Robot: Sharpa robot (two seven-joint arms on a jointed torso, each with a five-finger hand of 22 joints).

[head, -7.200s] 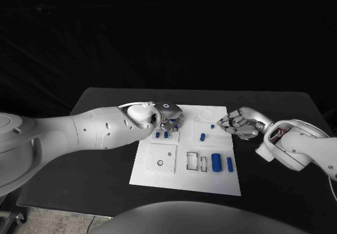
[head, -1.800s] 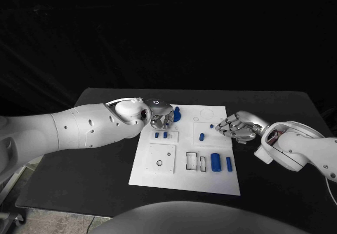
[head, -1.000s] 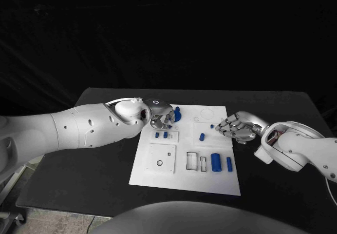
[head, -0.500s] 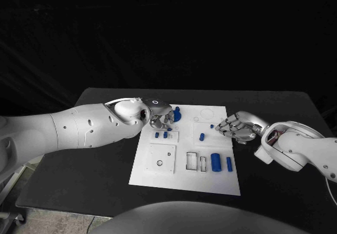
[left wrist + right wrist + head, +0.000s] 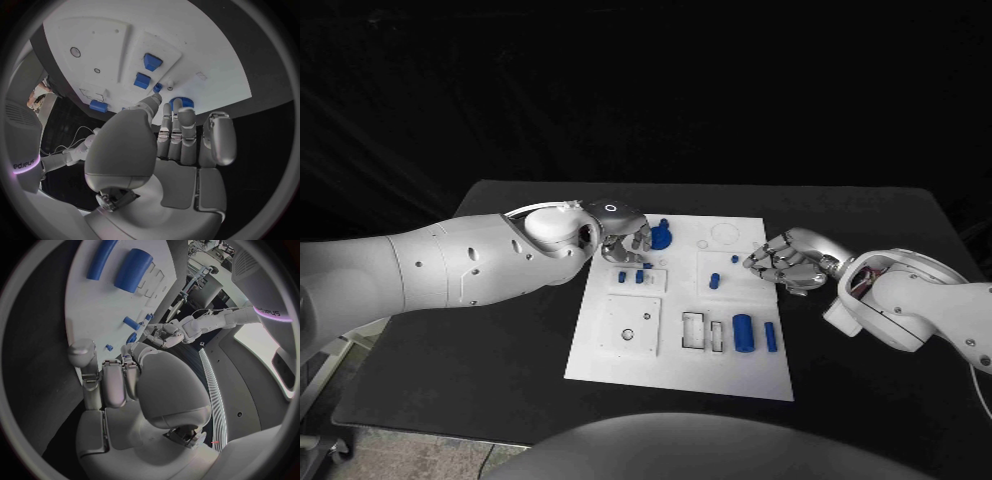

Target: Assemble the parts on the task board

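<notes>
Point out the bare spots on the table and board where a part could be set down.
Bare black table lies wide on the left of the task board, under the left arm, with a narrower strip along the near edge. The board's near margin, below the large blue cylinder, is bare. It is crowded at the far end, between the left hand and right hand.

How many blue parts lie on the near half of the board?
2: a thick cylinder and a slim rod beside it, toward the right edge. Nothing covers that half.
</notes>
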